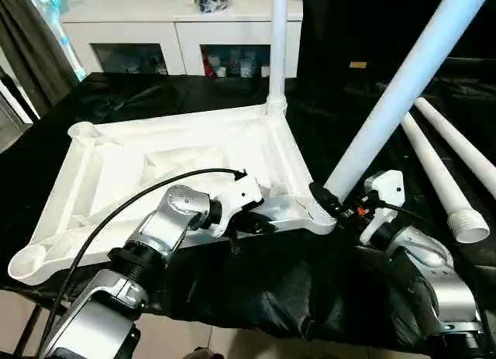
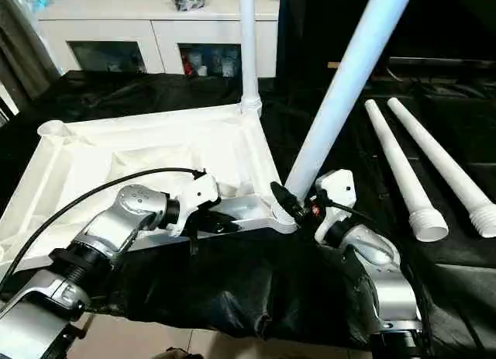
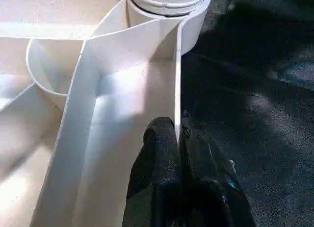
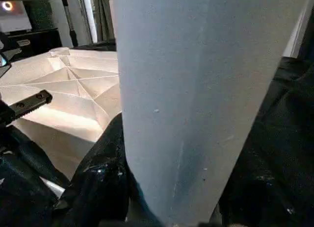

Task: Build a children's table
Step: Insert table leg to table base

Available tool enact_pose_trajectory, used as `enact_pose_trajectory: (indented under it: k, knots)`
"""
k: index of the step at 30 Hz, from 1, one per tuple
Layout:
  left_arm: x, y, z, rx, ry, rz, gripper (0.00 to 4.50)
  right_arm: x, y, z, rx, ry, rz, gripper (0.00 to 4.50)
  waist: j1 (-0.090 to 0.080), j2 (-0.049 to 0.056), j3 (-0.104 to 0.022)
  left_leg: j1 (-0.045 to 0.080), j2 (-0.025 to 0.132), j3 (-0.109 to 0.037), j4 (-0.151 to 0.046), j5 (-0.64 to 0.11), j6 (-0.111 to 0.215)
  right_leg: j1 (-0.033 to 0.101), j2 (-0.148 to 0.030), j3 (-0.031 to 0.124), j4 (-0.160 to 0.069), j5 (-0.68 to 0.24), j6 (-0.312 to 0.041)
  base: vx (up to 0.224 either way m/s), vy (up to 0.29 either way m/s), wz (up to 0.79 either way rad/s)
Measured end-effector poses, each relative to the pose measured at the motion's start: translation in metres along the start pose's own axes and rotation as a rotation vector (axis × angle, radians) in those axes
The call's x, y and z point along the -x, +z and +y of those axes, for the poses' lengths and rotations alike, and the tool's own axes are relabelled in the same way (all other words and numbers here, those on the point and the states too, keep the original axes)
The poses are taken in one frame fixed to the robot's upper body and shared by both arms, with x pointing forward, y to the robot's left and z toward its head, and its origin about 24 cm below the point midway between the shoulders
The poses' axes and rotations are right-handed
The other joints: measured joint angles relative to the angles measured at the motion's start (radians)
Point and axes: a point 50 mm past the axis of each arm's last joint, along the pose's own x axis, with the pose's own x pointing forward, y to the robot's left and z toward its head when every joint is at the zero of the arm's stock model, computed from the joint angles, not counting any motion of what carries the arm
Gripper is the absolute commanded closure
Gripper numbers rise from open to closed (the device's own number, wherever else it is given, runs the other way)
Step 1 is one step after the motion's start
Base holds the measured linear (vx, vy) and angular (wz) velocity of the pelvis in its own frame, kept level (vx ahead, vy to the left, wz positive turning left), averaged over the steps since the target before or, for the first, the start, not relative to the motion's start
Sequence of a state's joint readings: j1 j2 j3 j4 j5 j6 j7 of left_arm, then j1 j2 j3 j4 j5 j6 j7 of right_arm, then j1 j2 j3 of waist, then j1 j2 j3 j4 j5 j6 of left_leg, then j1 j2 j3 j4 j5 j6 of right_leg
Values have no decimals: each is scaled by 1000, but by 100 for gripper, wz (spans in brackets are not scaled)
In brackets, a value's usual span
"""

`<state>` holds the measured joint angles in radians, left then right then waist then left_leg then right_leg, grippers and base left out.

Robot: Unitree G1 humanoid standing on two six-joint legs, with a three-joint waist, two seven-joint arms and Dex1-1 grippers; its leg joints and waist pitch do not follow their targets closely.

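The white plastic rectangular tabletop (image 1: 178, 169) lay upside down on the black-covered counter (image 1: 256, 285), ribbed underside up, so that its rounded corner sockets faced upward to take the legs. One long white tubular leg (image 1: 277, 45) already stood upright in the far right socket, while the two sockets on the robot's left were bare.

The left claw (image 3: 177, 134) was closed on the tabletop's thin near rim wall, one black finger on each side of it, close to the near right corner. That grip looked meant to pin the light tabletop down so it would not slide or lift while a leg was worked into the corner beside it.

The right claw (image 1: 329, 198) was closed around the lower end of a second white tubular leg (image 1: 403, 88), right where it met the near right corner socket (image 1: 316, 216). The leg leaned away to the right rather than standing straight, so it seemed only started in the socket; holding it low probably gave the arm better control for straightening and turning it home.

Two more white tubular legs (image 1: 446, 181) lay side by side on the counter to the right, well apart from the tabletop, threaded ends toward the robot and within the right arm's reach for later.
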<state>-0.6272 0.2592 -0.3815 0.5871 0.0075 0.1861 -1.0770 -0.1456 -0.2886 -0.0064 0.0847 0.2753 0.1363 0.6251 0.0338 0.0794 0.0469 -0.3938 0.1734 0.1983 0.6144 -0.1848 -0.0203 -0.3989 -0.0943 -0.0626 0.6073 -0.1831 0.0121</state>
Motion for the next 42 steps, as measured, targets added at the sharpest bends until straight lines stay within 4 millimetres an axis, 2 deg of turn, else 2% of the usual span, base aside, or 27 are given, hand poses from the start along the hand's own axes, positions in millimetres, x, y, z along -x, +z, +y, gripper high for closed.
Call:
enact_pose_trajectory:
  k: [4,10,15,26,37,42]
  knots:
    - [1,0,0,-10,2,3,450,-1,2,-1,24,36,22,261,-2,-2,0,0,0,0,-1,0,0,0,0,0,0,0,0,0,0,0]
    - [4,-2,1,-18,-9,12,450,-5,5,-3,40,111,66,261,-2,-11,0,1,0,0,-4,0,0,-1,0,0,0,0,0,0,0,0]
    - [12,-4,1,-44,-48,30,450,-8,9,-3,63,230,114,261,0,-16,1,2,0,0,-6,0,0,-1,0,-1,0,2,-3,0,0,0]
    - [25,-6,2,-75,-123,75,450,-10,15,-2,90,454,194,261,5,-16,1,2,0,1,-7,0,0,0,0,0,-2,2,-5,0,0,0]
    - [27,-5,4,-94,-151,98,450,-7,12,2,94,482,189,261,13,-17,1,2,0,1,-7,0,0,0,0,0,-2,2,-5,0,0,0]
    - [18,2,12,-79,-53,103,450,-23,10,-3,67,307,126,261,10,-17,2,3,0,1,-7,0,0,0,0,0,-2,4,-7,0,0,0]
